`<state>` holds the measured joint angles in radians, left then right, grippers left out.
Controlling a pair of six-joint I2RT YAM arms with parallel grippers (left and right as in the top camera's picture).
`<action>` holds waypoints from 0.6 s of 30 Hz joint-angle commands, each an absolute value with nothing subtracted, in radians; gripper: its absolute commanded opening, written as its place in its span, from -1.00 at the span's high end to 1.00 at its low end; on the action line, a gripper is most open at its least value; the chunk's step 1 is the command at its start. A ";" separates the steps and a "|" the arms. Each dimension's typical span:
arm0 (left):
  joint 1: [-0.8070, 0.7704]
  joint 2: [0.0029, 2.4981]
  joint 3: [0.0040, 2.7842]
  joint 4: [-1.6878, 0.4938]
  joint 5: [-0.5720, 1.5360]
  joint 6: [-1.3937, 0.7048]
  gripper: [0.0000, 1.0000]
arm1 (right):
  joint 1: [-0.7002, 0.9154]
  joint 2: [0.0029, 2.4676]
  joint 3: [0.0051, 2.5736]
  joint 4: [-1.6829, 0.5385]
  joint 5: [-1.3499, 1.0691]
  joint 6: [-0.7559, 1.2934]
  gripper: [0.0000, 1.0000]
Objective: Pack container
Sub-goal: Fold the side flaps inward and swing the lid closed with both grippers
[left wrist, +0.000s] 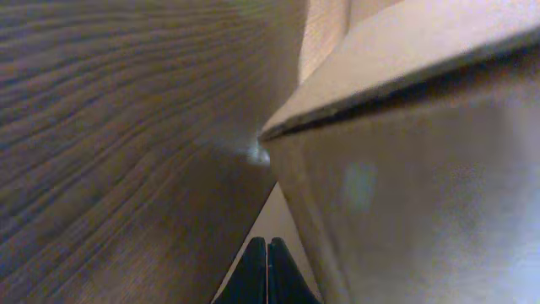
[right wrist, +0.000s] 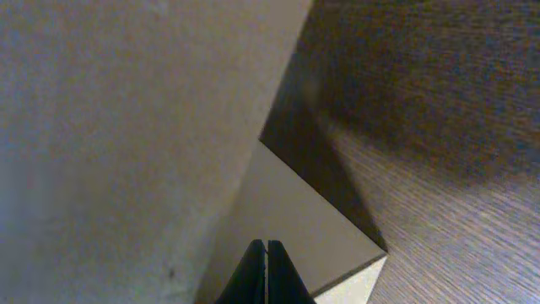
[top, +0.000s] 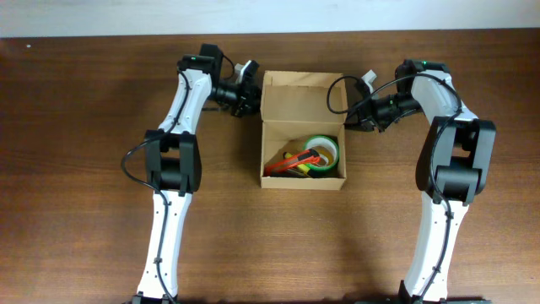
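Note:
The container [top: 302, 181] is a tan cardboard box in the middle of the overhead view, its flap lid [top: 295, 95] standing open at the back. Inside lie a green tape roll [top: 323, 149] and a red-orange utility knife [top: 297, 160] among other small items. My left gripper [top: 251, 97] is shut, its tips against the lid's left edge. The left wrist view shows its closed fingers [left wrist: 267, 255] beside the cardboard wall [left wrist: 422, 194]. My right gripper [top: 350, 118] is shut at the lid's right edge. Its closed fingers [right wrist: 267, 257] point at a small side flap [right wrist: 312, 215] next to the cardboard [right wrist: 126, 127].
The dark wooden table [top: 84, 169] spreads around the box. Both arms reach in from the front edge and bend inward toward the box's back corners.

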<state>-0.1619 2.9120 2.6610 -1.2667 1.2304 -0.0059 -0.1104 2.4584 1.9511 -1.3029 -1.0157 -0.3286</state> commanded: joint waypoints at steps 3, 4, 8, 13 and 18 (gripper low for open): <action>-0.165 2.828 2.666 -1.263 1.212 0.123 0.96 | -0.110 2.453 2.003 -1.351 -1.091 -0.438 0.92; -0.165 2.811 2.666 -1.261 1.211 0.146 0.96 | -0.109 2.452 2.027 -1.367 -1.089 -0.439 0.93; -0.166 2.737 2.666 -1.234 1.208 0.202 0.96 | -0.094 2.452 2.164 -1.483 -1.057 -0.498 0.92; -0.170 2.652 2.666 -1.293 1.207 0.290 0.96 | -0.076 2.452 2.280 -1.576 -1.038 -0.522 0.92; -0.194 2.603 2.666 -1.435 1.155 0.415 0.96 | -0.061 2.452 2.349 -1.652 -1.035 -0.570 0.93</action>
